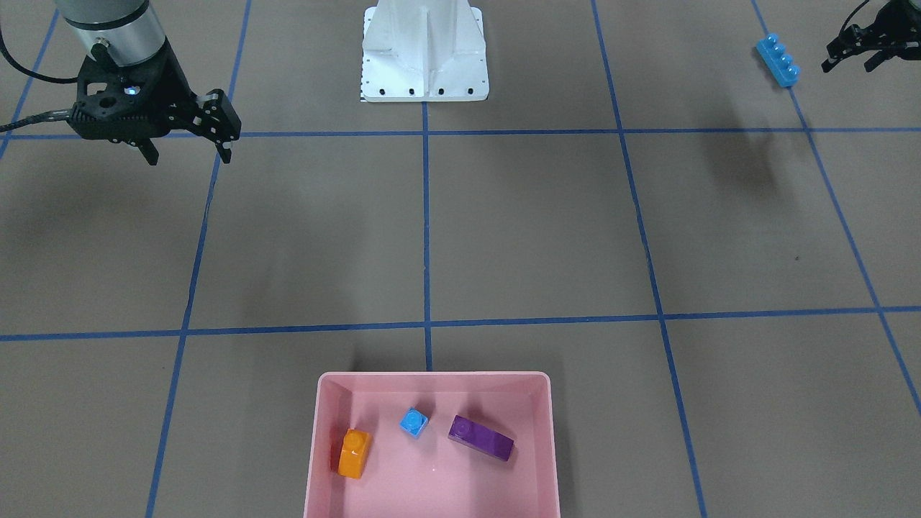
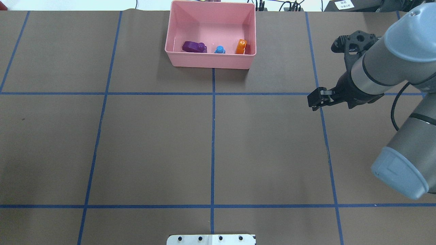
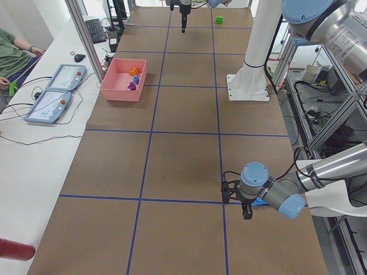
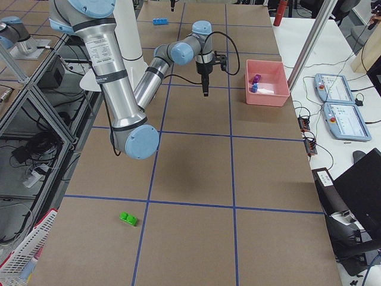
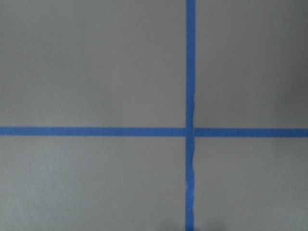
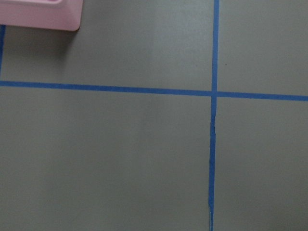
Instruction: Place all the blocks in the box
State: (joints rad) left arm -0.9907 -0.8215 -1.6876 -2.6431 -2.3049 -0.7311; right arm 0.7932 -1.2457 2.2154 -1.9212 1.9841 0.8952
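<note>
The pink box [image 1: 432, 376] holds the orange block [image 1: 354, 453], the tiny blue block [image 1: 414, 421] and the purple block [image 1: 481, 437]; all three also show in the overhead view, in the box [image 2: 211, 63]. The long blue block [image 1: 777, 61] lies on the table by the robot's left side. My left gripper [image 1: 850, 65] is open and empty, just beside it and apart from it. The green block [image 4: 127, 219] lies far off at the table's right end. My right gripper [image 1: 189, 153] is open and empty, hovering above the table.
The white robot base [image 1: 424, 54] stands at the middle of the robot's side. Blue tape lines [image 5: 191, 131] grid the brown table. A corner of the box [image 6: 43, 14] shows in the right wrist view. Operators' consoles [image 3: 60, 86] sit off the table.
</note>
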